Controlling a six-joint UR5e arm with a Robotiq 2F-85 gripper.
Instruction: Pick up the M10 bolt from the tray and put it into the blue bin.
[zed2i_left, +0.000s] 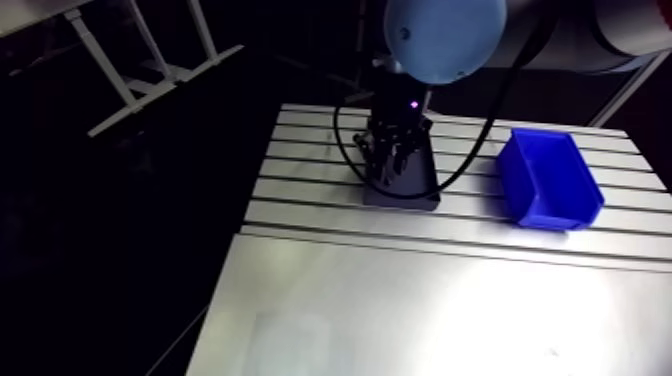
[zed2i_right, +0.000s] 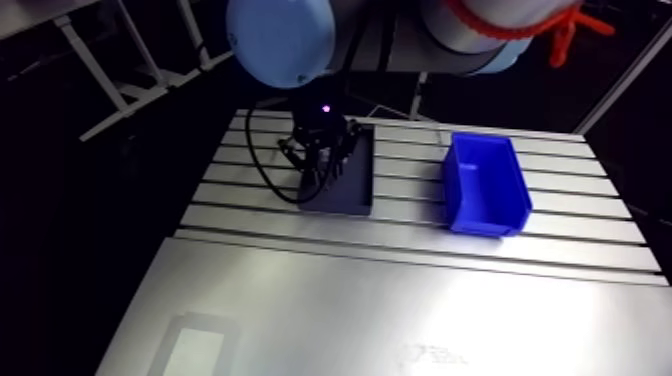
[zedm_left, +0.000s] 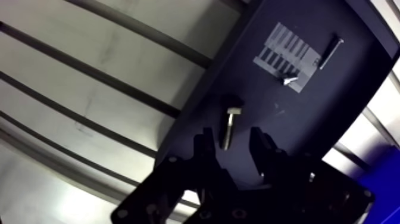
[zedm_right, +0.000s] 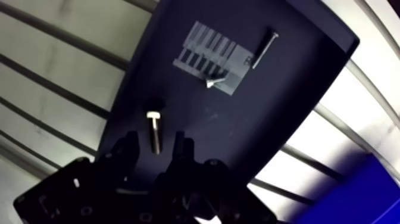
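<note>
You have the gripper low over the dark tray, fingers spread apart. The M10 bolt lies flat on the tray, its shank end between them, ungripped. Blue bin stands apart beside the tray

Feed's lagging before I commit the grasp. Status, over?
End effector open over tray, straddling bolt. Bolt flat on tray, ungripped. Thin screw farther ahead, clear. Bin beside tray, nothing between.
</note>
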